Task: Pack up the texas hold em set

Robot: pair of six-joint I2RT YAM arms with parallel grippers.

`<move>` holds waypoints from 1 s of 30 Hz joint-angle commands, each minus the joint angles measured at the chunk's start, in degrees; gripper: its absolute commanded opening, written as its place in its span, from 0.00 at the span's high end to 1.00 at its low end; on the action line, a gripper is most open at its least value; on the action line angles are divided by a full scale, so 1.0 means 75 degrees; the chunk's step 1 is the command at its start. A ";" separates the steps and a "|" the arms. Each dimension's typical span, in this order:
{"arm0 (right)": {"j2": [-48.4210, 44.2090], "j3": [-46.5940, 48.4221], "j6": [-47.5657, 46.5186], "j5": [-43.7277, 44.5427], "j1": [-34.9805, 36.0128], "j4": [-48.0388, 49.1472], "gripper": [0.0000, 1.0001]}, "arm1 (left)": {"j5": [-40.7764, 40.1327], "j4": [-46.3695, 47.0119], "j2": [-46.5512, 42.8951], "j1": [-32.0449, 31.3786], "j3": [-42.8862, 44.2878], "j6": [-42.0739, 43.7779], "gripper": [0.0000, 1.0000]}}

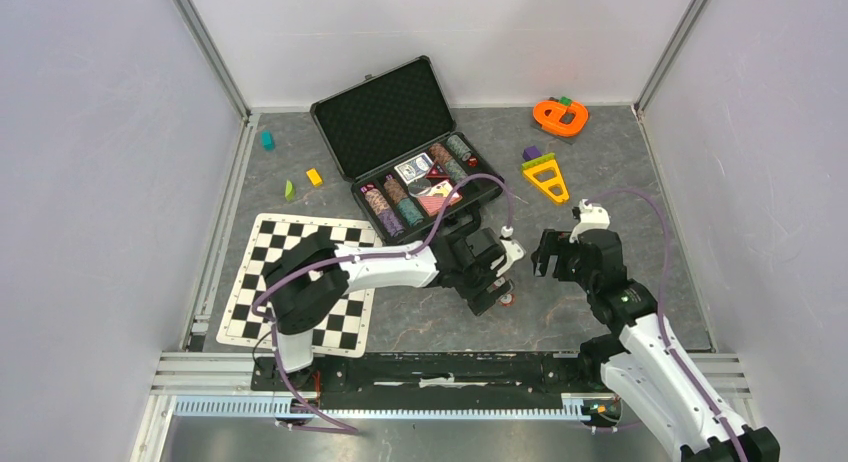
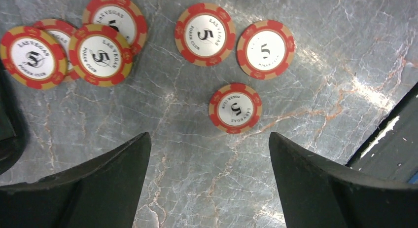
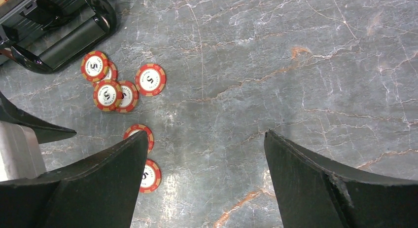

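Observation:
The black briefcase (image 1: 385,117) lies open at the back of the table, with coloured chip stacks and card decks (image 1: 425,187) in its foam tray. Several loose red-white poker chips lie on the grey table in front of it. In the left wrist view one chip (image 2: 235,108) lies just beyond my left gripper (image 2: 209,136), which is open and empty, and more chips (image 2: 101,53) overlap at the upper left. My right gripper (image 3: 206,134) is also open and empty. A chip cluster (image 3: 116,85) and the case handle (image 3: 69,40) lie to its left, and its left finger partly covers two chips.
A black-white checkered mat (image 1: 300,282) lies at the near left under the left arm. Orange (image 1: 560,115) and yellow (image 1: 546,177) plastic toys sit at the back right. Small coloured blocks (image 1: 314,177) lie left of the case. Walls enclose three sides.

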 commanded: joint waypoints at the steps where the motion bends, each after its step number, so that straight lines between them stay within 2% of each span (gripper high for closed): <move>1: -0.0149 0.0379 -0.0025 0.0199 0.0017 -0.0036 0.06 | 0.0197 0.0290 -0.0297 -0.0198 -0.0035 0.0095 0.05; 8: -0.0593 0.0468 0.0039 0.0686 0.0017 -0.0231 0.06 | -0.0148 -0.0016 0.0274 -0.0454 0.0463 0.0326 0.08; 23: -0.1605 0.0633 0.0172 0.1200 0.0011 -0.0427 0.05 | -0.0598 -0.0181 0.0803 -0.0485 0.0640 0.0331 0.16; 26: -0.1701 0.0692 0.0161 0.1331 0.0018 -0.0507 0.05 | -0.0620 -0.0317 0.0932 -0.0522 0.0784 0.0373 0.24; 30: -0.1806 0.0652 0.0184 0.1403 0.0016 -0.0504 0.05 | -0.0617 -0.0381 0.0996 -0.0537 0.0879 0.0373 0.41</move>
